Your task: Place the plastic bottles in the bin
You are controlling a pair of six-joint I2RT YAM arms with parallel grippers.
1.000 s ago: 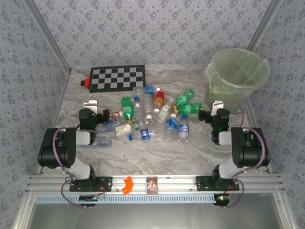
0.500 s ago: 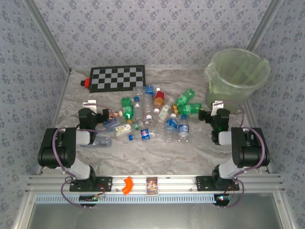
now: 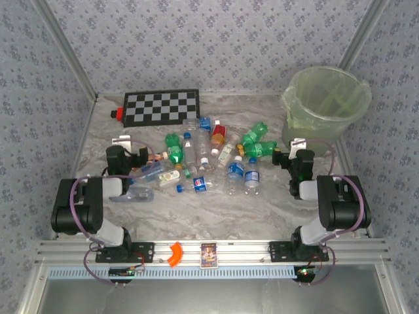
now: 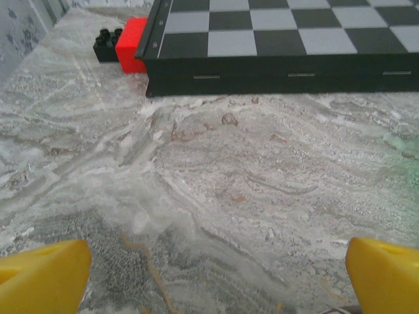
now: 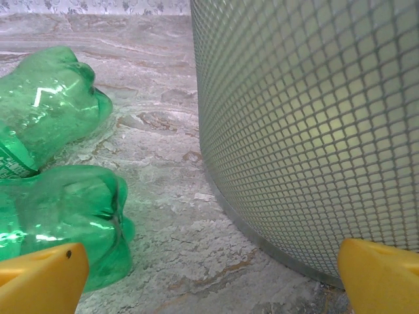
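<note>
Several plastic bottles (image 3: 209, 160) lie in a loose heap on the marble table: clear ones with blue labels, green ones (image 3: 256, 140) and an orange-brown one with a red label (image 3: 218, 133). The bin (image 3: 325, 101), a pale green bucket, stands at the far right. My left gripper (image 3: 124, 146) is left of the heap, open over bare marble (image 4: 216, 281). My right gripper (image 3: 296, 148) sits between the green bottles and the bin, open (image 5: 213, 278) with nothing between its fingers. Two green bottles (image 5: 59, 222) lie to its left, and the bin's wall (image 5: 308, 131) rises close on its right.
A black-and-white checkerboard (image 3: 162, 106) lies at the back left, with a red block (image 4: 134, 42) and a black block (image 4: 106, 46) at its left end. A clear bottle (image 3: 134, 193) lies beside the left arm. Patterned walls enclose the table.
My left arm has shifted slightly left and away from the heap. The right arm and the bottles have not moved.
</note>
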